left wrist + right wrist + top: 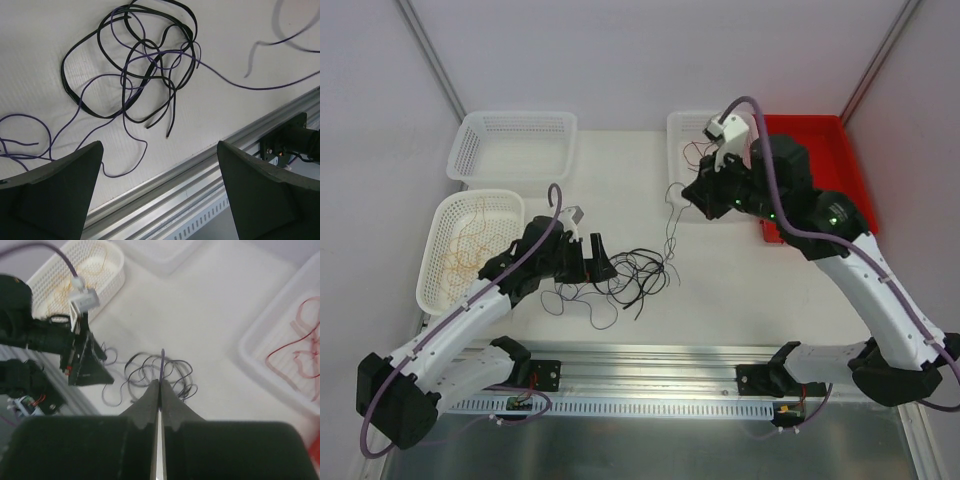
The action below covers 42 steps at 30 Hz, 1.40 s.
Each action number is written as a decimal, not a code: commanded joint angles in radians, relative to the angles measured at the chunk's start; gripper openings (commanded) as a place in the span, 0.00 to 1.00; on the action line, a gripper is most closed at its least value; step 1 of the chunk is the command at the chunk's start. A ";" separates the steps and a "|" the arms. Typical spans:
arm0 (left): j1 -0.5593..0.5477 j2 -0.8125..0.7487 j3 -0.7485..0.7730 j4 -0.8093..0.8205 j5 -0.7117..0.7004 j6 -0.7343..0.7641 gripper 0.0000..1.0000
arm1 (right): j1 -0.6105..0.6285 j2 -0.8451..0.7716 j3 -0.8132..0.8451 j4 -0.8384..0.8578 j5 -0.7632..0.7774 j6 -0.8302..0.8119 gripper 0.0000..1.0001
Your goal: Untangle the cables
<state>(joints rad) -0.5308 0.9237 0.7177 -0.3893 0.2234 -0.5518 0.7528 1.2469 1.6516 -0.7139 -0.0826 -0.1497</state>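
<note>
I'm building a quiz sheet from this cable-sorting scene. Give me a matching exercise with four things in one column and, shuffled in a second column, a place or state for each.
Column one:
1. yellow-orange cables
2. red cables
3. left tool
4. right tool

Column two:
A. shut on a purple cable
B. in the oval basket
C. open, above the black and purple tangle
D. in the white tray

Pairs: 1-B; 2-D; 3-C; 4-A.
</note>
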 commanded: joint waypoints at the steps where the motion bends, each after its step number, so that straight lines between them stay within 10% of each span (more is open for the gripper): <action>1: -0.009 0.052 0.014 0.036 -0.013 -0.023 0.99 | 0.002 -0.020 0.206 -0.053 0.182 -0.115 0.01; 16: -0.006 0.173 0.087 -0.026 -0.093 -0.028 0.99 | -0.202 -0.050 0.343 0.165 0.546 -0.321 0.01; 26: 0.017 0.276 0.383 -0.197 -0.176 0.203 0.99 | -0.510 0.052 0.339 0.251 0.541 -0.375 0.01; 42: 0.140 0.265 0.307 -0.191 -0.225 0.293 0.99 | -0.747 0.365 0.327 0.410 0.425 -0.312 0.04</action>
<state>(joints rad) -0.4217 1.1889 1.0431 -0.5819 -0.0319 -0.2909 0.0341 1.5558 1.9568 -0.3813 0.3649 -0.4789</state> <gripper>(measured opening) 0.991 0.043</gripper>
